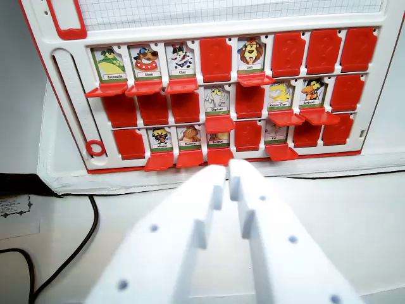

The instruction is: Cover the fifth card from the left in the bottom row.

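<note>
A red and white flip-card game board (63,95) lies ahead on the white table, holding three rows of animal cards. In the bottom row the first slot is a raised red panel. The second card (160,136), third and fourth show pictures, with their red flaps lying flat towards me. The fifth slot (248,135) shows a plain red panel. The sixth card (275,132) shows a picture above its flat flap (281,152). The last two slots are red. My white gripper (228,174) fills the lower middle, shut and holding nothing. Its tips hover just short of the board's front edge, below the fourth and fifth slots.
A black cable (82,240) curls over the table at the lower left, next to a small printed label (14,208). A red ring (95,149) sits on the board's left margin. A gridded sheet (228,11) covers the board's far part.
</note>
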